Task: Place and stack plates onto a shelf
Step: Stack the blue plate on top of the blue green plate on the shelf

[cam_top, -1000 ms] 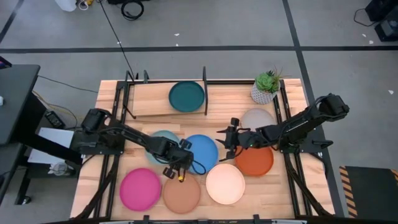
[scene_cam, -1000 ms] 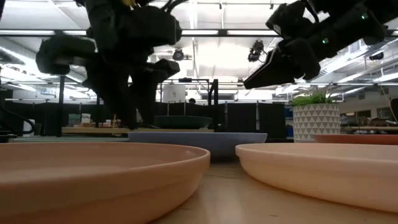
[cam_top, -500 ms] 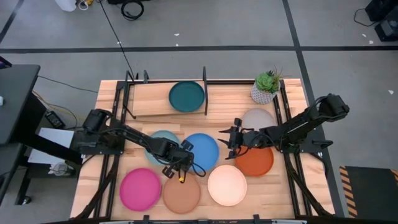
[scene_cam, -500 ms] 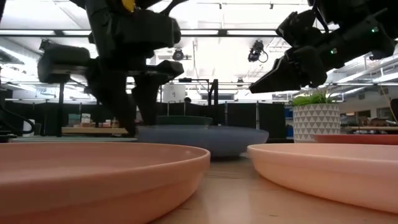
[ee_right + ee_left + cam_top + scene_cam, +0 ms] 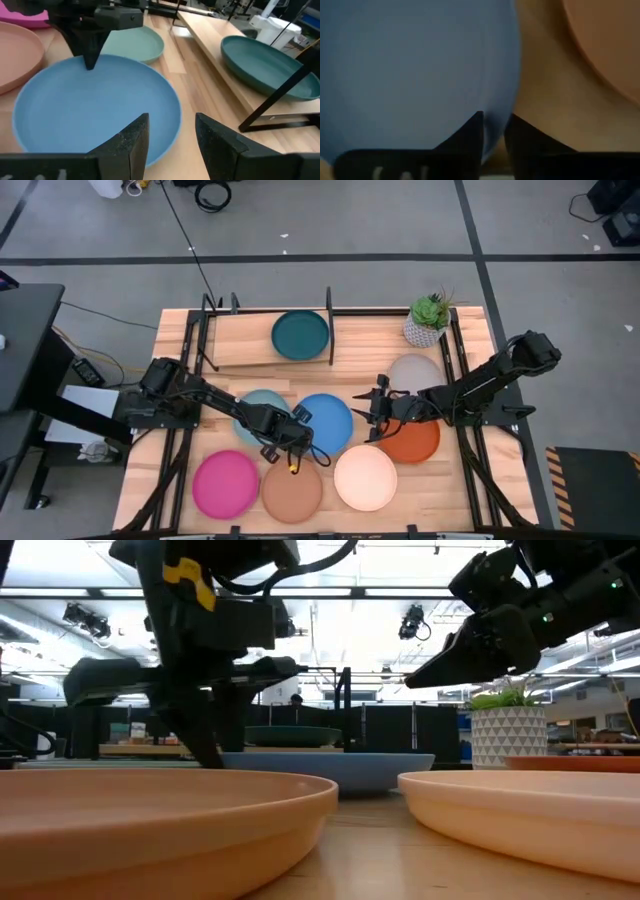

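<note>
The bright blue plate (image 5: 330, 420) lies on the table's middle. My left gripper (image 5: 298, 442) stands at its near-left rim, shut on it. My right gripper (image 5: 372, 408) hovers open above the plate's right edge (image 5: 170, 107), well off the table in the low view (image 5: 415, 678). The dark teal plate (image 5: 300, 335) rests on the shelf (image 5: 240, 340). The pale blue-green plate (image 5: 258, 408) lies partly under my left arm. My left gripper pinches the blue plate's near-left rim (image 5: 496, 131), one finger (image 5: 470, 132) over the plate's inside and one (image 5: 520, 135) outside it. The fingers come from above, pointing down (image 5: 91, 62). In the low view the plate (image 5: 330, 765) sits low on the table.
Magenta (image 5: 225, 483), tan (image 5: 292, 492) and cream (image 5: 365, 477) plates line the near edge. Orange-red (image 5: 415, 442) and grey (image 5: 413, 368) plates lie under my right arm. A potted plant (image 5: 428, 320) stands at the far right beside the shelf's black rods (image 5: 329, 325).
My left gripper has crept a little toward the right along the blue plate's near rim and come lower. My right gripper has drawn back slightly toward the right and near. In the low view the blue plate looked raised half a second ago and sits flatter now.
</note>
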Motion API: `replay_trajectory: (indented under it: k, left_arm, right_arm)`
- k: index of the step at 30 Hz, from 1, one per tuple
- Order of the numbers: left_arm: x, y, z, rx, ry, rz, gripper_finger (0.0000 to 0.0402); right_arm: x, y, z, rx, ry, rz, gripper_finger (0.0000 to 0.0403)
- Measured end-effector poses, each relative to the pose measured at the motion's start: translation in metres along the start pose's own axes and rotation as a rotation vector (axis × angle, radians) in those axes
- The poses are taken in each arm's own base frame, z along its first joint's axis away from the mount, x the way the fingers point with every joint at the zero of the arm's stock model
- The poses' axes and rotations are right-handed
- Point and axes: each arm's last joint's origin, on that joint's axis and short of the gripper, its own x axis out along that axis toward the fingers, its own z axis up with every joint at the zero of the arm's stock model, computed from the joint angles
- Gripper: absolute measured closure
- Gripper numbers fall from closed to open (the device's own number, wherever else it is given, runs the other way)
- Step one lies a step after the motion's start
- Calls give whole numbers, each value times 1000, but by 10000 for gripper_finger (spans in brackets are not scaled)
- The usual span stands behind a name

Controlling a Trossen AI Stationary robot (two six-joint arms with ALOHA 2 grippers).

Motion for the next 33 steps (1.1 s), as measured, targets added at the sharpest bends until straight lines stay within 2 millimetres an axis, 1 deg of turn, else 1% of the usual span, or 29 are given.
replay_trajectory:
  k: [4,5,8,12,15,19,23,29,33]
  left_arm:
    - [-1,3,-1,33,36,53,382]
    - [-4,4,-1,36,42,55,387]
    - [-15,12,7,24,28,60,386]
    - [-38,23,18,-15,15,15,387]
    - [-57,33,19,-92,66,-53,387]
    - [-78,47,8,-219,179,-94,387]
    - [-92,59,-7,-272,234,-54,387]
    - [-120,74,-25,-332,185,-6,387]
    - [-126,92,-42,-384,179,20,387]
  right_arm:
    - [-1,2,-1,0,3,-2,237]
    - [-1,2,-1,1,4,-4,237]
    - [-1,1,-1,4,9,-28,237]
    - [-1,1,-1,0,7,-40,237]
    - [-1,0,-1,0,6,-48,237]
    - [-1,0,-1,0,5,-50,237]
    - [-1,0,-1,1,5,-54,237]
    - [-1,0,1,-6,-7,-66,237]
    - [-1,-1,1,-4,-13,-77,237]
